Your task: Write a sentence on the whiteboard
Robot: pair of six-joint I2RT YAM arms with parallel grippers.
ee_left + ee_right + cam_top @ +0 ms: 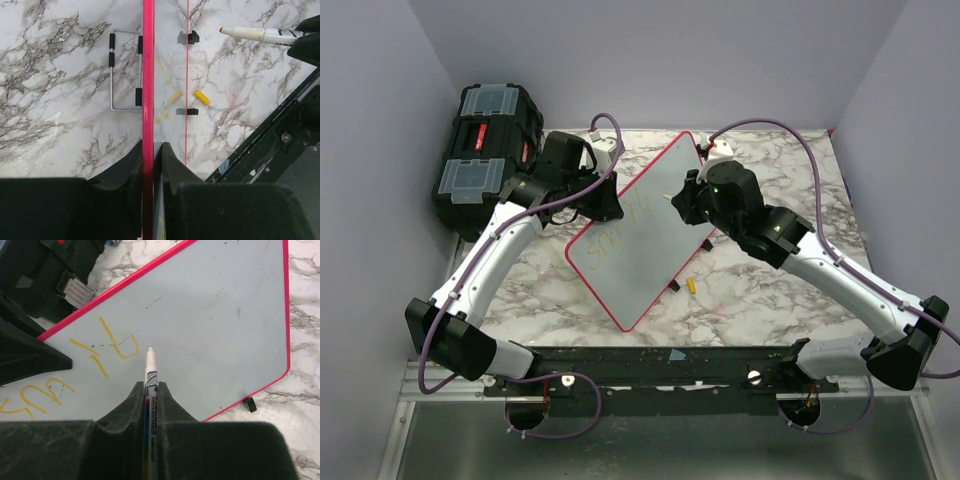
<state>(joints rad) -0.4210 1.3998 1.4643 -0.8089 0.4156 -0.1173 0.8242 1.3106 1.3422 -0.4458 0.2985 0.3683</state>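
Note:
The whiteboard [650,225] with a pink-red frame stands tilted in the middle of the marble table. My left gripper [605,205] is shut on its left edge; the frame [148,75] runs between the jaws in the left wrist view. My right gripper [682,203] is shut on a white marker [150,371], its tip at or just off the board surface [210,315], to the right of the yellow-orange sentence letters [112,342]. More letters [30,395] sit lower left. The marker also shows in the left wrist view [255,34].
A black toolbox [485,155] stands at the back left, close behind my left arm. A yellow marker cap [691,286] lies on the table by the board's lower right edge. Black clips [188,37] and a wire stand [125,70] belong to the board.

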